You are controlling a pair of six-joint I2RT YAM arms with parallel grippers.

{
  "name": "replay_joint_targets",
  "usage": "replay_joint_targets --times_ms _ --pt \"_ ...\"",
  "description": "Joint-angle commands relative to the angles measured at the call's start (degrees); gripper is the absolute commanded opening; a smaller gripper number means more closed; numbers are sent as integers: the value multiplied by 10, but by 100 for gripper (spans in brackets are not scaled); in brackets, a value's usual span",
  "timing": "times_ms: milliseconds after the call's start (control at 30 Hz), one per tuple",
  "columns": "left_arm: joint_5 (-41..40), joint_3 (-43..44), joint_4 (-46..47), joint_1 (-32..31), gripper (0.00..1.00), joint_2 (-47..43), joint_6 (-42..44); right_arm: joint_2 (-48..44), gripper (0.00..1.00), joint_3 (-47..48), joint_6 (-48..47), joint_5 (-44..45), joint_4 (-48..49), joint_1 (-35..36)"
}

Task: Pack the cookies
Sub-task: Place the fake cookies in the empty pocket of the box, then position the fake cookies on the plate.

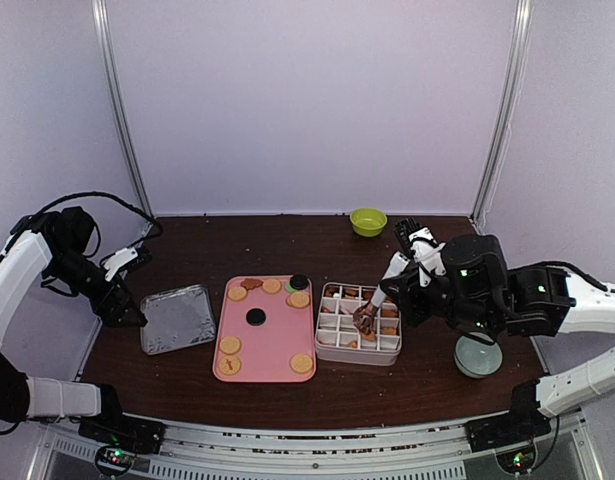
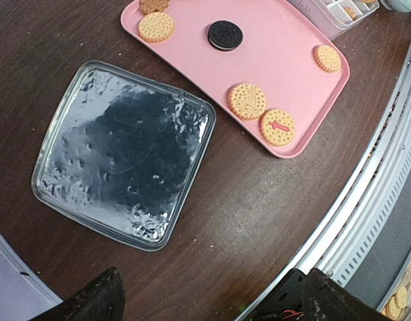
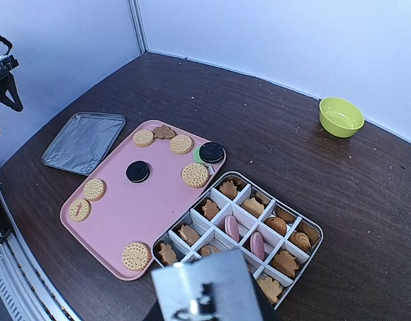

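A dark brown worktop [image 1: 287,240] sits inside pale walls, with a green bowl [image 1: 368,221] near the back edge. Your cookies [image 3: 194,174] lie in two places. Some are scattered over the pink tray [image 1: 272,345], two of them black. More are sorted into the compartments of the divided box [image 3: 311,231] just beside it on the right. A silver tray [image 2: 125,154] lies left of the pink one, apart from it. Your left gripper [image 2: 208,297] hangs just beside the silver tray, jaws spread wide with nothing between them. Your right gripper [image 1: 367,318] hangs over the box; its jaws pinch a bright piece [image 3: 205,287] that blocks the wrist view.
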Motion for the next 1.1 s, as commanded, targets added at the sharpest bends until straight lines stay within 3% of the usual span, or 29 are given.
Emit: replay_joint_targets --times_ms 0,433,767,1067 --pt "11 10 -2 4 95 -1 7 -9 22 -7 4 13 5 5" --pt "9 13 -4 4 95 -3 6 1 29 -12 1 15 15 6" --pt "9 20 -7 4 95 0 6 -9 28 21 -17 27 25 6" --pt "8 14 -3 5 95 -1 5 93 27 115 -75 18 99 5"
